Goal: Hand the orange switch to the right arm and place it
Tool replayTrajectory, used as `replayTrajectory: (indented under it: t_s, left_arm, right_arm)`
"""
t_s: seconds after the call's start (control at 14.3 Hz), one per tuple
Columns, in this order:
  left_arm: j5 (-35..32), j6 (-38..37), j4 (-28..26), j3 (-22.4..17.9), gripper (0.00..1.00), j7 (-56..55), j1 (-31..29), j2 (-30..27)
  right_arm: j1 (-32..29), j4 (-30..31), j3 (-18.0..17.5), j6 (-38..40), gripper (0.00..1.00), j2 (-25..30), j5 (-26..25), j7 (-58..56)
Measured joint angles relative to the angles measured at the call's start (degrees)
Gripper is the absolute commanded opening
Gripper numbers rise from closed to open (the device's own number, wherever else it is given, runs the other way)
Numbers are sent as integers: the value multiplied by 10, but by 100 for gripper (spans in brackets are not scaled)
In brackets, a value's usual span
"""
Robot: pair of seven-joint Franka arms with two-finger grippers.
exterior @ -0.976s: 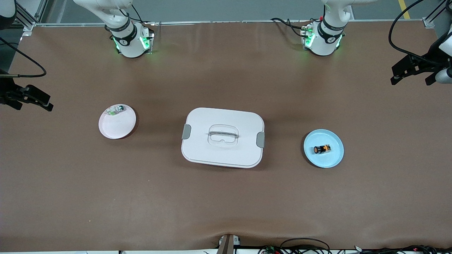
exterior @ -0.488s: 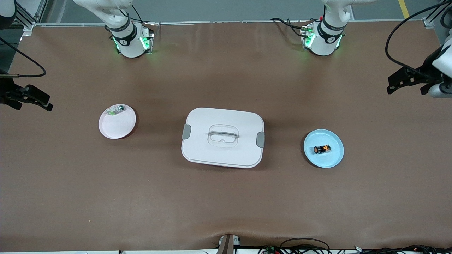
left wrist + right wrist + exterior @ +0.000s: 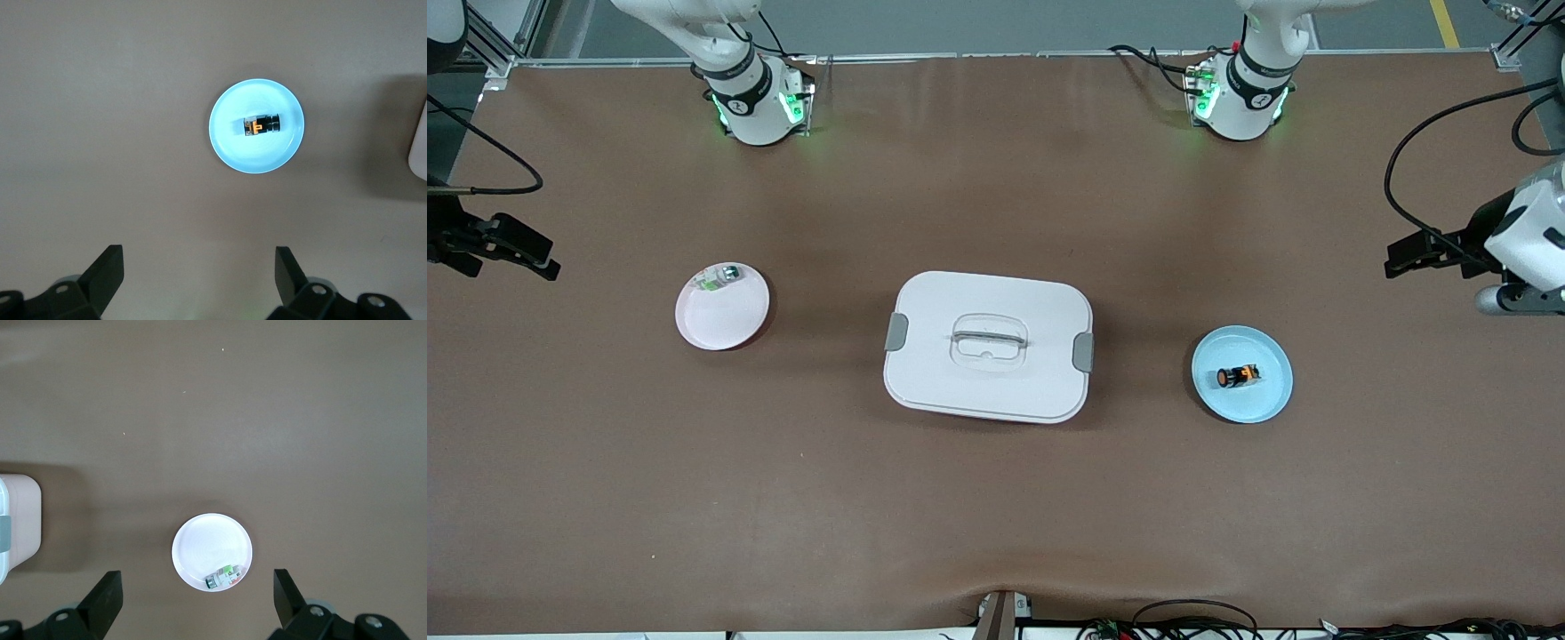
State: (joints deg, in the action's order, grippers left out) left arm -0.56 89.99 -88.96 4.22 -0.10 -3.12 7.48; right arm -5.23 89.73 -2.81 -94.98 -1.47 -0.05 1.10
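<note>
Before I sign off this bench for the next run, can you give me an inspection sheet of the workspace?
Surface: brown table covering, slightly wrinkled.
Job's things: tiny black and orange switch lying on the round light-blue plate, untouched.
Clutter: white lidded rectangular box mid-table; round pale pink plate holding a whitish-clear part with green.
Grippers: left gripper open, empty, over bare table near its end; right gripper open, empty, waiting at its end.
Cables: black cable looping from the left arm.
Surroundings: two more white robot arms at the back edge, tangled cables at the front edge, grey floor beyond.
</note>
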Motion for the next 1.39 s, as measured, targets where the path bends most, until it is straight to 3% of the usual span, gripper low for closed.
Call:
replayTrajectory:
  t_s: [0.49, 0.91, 1.39]
  left_arm:
    - [64, 40, 3, 3, 100, 8, 4, 72]
    - [61, 106, 1, 6, 100, -78, 52, 125]
    - [42, 261, -95, 6, 100, -132, 85, 149]
  right_arm:
    - [0, 0, 0, 0, 100, -1, 0, 0]
    - [0, 0, 0, 0, 100, -2, 0, 0]
    - [0, -1, 1, 0, 100, -2, 0, 0]
